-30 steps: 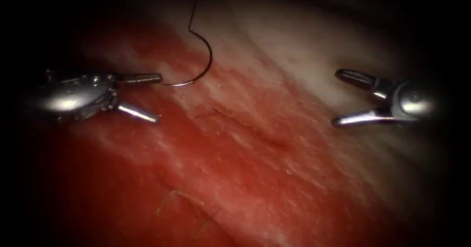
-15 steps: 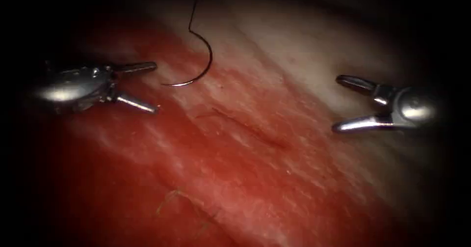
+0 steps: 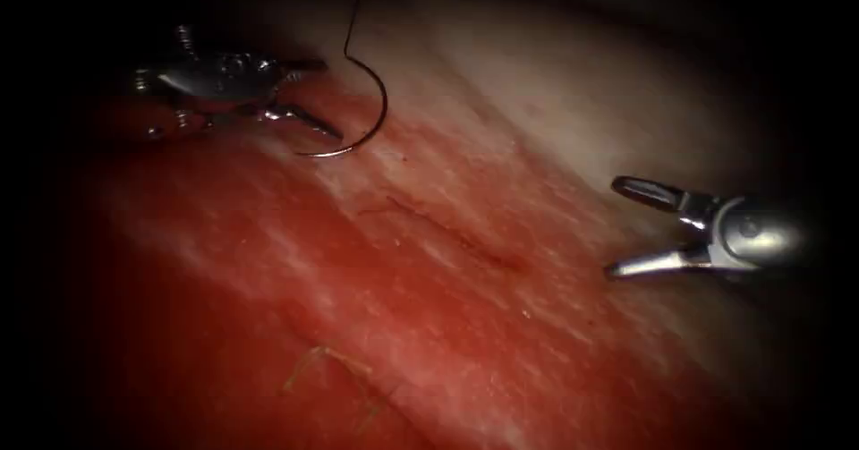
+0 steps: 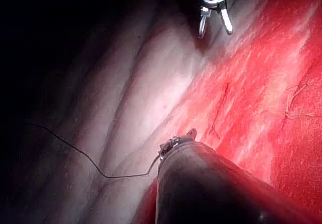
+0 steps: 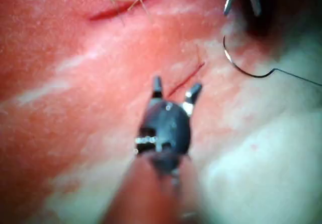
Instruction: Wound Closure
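Tissue (image 3: 501, 325) bears loose curved needle (image 3: 371, 128); both tools empty.

I count two claws: my left claw (image 3: 313, 101) at ten o'clock and my right claw (image 3: 622, 226) at three o'clock, both spread wide. One curved needle (image 3: 371, 128), one thread (image 3: 351, 21), two cuts (image 3: 447, 231) in one tissue (image 3: 537, 343).

The thread (image 3: 351, 21) runs off the endoscope view's upper edge into darkness, its far end unseen.
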Controlling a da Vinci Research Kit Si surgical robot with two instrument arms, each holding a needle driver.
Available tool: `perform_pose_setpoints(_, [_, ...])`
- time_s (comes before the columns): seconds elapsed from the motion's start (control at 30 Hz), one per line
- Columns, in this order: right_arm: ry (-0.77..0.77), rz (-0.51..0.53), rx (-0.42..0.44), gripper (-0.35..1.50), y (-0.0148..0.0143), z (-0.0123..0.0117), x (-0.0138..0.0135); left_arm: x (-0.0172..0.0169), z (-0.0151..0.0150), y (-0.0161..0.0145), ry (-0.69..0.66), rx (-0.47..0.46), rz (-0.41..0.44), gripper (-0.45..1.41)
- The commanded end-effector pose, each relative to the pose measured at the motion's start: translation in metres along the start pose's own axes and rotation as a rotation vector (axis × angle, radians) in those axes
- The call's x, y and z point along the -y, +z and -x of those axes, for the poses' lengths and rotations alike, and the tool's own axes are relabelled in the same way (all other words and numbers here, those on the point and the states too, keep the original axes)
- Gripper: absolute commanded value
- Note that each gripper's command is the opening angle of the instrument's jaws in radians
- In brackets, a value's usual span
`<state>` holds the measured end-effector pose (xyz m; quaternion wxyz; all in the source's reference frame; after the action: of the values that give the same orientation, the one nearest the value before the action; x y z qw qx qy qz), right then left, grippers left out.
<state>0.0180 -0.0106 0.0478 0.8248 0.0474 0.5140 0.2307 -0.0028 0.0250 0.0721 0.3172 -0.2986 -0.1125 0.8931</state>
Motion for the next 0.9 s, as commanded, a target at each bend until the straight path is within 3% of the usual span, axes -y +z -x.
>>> perform_pose_setpoints(0.03, [0.001,-0.002,-0.001,1.21,0.0007,0.0003,0.0006,0.0,0.0001,0.0011,0.009,0.023,-0.003,0.44])
perform_pose_setpoints(0.5, [0.002,-0.002,-0.001,1.21,0.0005,0.0001,0.0008,0.0007,0.0025,0.0069,0.01,0.138,0.025,0.36])
perform_pose_setpoints(0.9, [0.003,-0.004,0.002,1.21,0.0006,0.0,0.0007,0.0021,0.0054,0.0095,-0.008,0.186,0.042,0.36])
